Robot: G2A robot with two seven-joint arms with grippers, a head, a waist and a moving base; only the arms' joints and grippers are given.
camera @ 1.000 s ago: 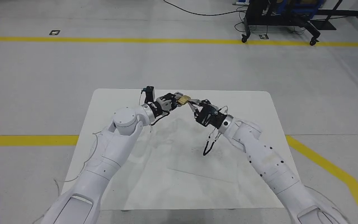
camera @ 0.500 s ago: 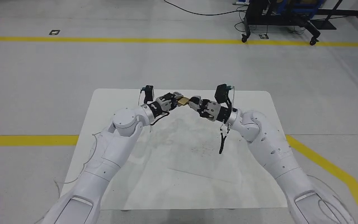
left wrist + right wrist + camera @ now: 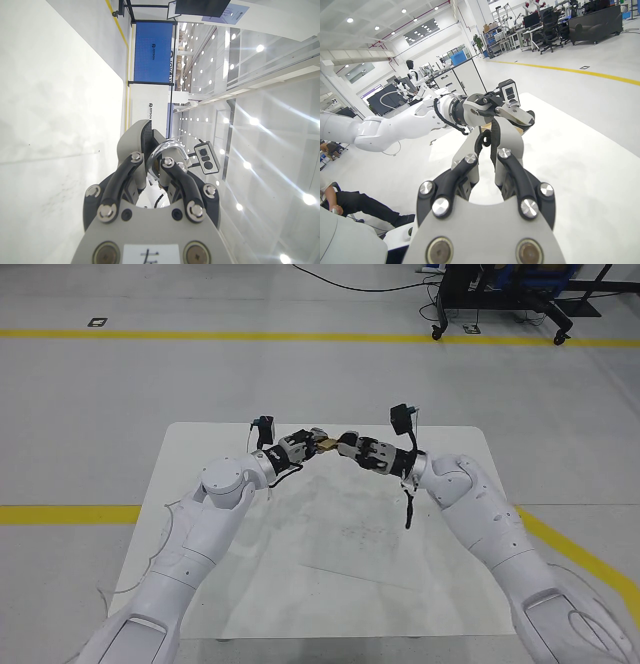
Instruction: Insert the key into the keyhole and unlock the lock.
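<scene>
Top view: above the table (image 3: 330, 564), the left gripper (image 3: 308, 444) clamped the lock (image 3: 327, 444) and the right gripper (image 3: 348, 445) nosed against it. Turning probably needed the key (image 3: 485, 140) kept coaxial and gentle.
Left wrist view: the shackle (image 3: 167, 148) showed, keyhole hidden.
Right wrist view: slightly parted fingers (image 3: 511, 137) were opening around the key, blade unseen.

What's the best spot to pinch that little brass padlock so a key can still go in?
Probably the padlock by its curved shackle, pinched from the robot's left, as the left gripper has it. That leaves the brass body free, and the end facing the right gripper, which brings the key, uncovered.
</scene>
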